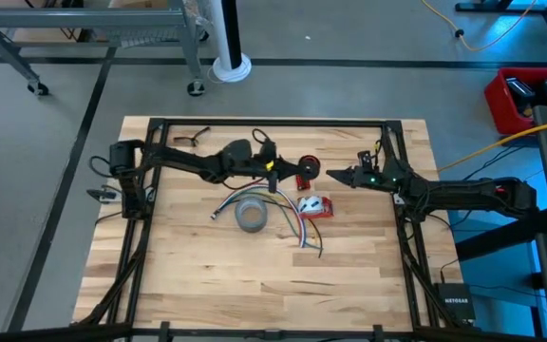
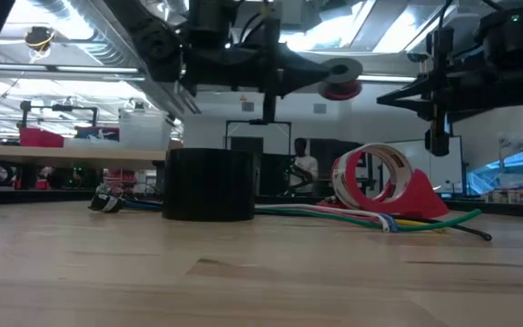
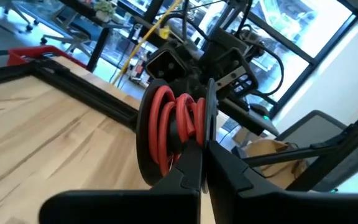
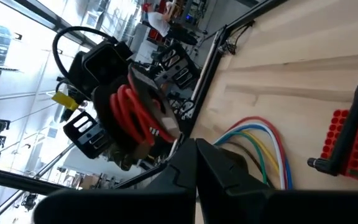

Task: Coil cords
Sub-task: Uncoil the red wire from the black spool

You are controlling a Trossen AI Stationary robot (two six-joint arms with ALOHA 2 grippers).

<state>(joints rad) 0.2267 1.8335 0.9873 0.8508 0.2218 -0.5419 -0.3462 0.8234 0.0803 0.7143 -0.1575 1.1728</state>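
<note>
A thin red wire (image 3: pixel 165 127) is wound on a small black spool (image 1: pixel 308 171). The spool hangs above the table's middle, and my left gripper (image 1: pixel 295 172) is shut on it, reaching level from the left. My right gripper (image 1: pixel 331 177) is shut and points level at the spool from the right. It stops a little short of the spool, with nothing between its fingers. The right wrist view shows the spool (image 4: pixel 135 118) just beyond my right gripper (image 4: pixel 195 144). In the low view the spool (image 2: pixel 339 80) hangs well above the tabletop. My left gripper pinches the rim of one thin black flange (image 3: pixel 209 121) of the spool between its two fingers. The fingers come level from the table's left. The spool is lifted clear of the table, and the red wire windings sit beside the held flange.
Below the grippers a grey tape roll (image 1: pixel 251 215) lies on the table. A red tape dispenser (image 1: pixel 316 206) stands to its right. A bundle of coloured wires (image 1: pixel 288 220) runs between and in front of them. Spectacles (image 1: pixel 190 139) lie near the far left edge.
</note>
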